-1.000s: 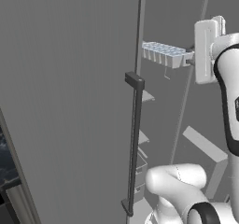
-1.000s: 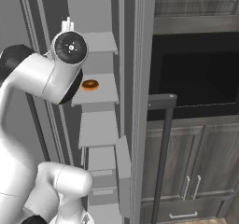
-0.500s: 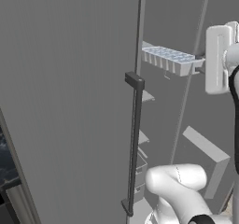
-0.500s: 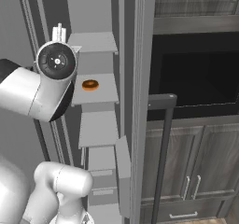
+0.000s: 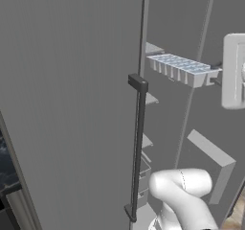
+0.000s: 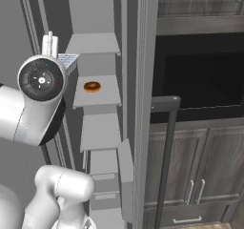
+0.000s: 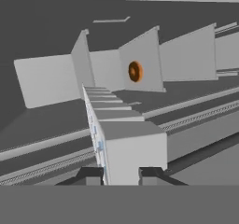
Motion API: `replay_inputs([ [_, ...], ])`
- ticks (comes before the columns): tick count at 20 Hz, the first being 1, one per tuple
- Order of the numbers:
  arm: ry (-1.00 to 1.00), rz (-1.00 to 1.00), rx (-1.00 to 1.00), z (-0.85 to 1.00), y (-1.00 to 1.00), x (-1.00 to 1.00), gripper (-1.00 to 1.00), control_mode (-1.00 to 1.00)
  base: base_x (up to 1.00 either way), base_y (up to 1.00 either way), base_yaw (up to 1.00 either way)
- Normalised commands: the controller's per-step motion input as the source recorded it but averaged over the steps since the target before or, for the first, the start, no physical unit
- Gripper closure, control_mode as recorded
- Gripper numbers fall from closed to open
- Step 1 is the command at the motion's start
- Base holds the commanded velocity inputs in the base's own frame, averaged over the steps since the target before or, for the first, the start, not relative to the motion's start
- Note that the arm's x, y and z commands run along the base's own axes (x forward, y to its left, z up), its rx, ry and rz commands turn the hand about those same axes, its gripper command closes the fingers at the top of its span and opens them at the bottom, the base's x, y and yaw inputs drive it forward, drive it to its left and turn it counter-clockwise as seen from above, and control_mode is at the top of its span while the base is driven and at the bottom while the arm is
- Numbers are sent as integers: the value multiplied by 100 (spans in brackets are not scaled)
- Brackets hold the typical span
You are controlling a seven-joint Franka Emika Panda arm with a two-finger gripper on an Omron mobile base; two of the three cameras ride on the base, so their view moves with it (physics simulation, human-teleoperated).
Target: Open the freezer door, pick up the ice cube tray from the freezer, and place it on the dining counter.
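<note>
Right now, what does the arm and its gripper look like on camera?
The arm is glossy white with rounded links and dark joints; one round dark joint cap carries small coloured marks. The gripper has a white boxy hand and two small dark finger tips. No cables show.

Gripper (image 7: 120,174) closed on near end of tray (image 7: 126,136); tray runs away up-left, seen edge-on, cells hard to make out. Beyond it, pale freezer shelves (image 7: 186,55) stand rolled sideways. Brown doughnut (image 7: 135,71) sits against one shelf.
</note>
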Motion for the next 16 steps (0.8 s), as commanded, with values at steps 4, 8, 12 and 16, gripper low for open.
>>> replay_inputs([
  [4,1,0,0,0,-4,-38,100,-100,0,0,0],
  [8,0,0,0,0,-2,-36,100,-100,0,0,0],
  [12,0,0,0,0,0,-36,100,-100,0,0,0],
  [16,0,0,0,0,0,-23,100,-100,0,0,0],
])
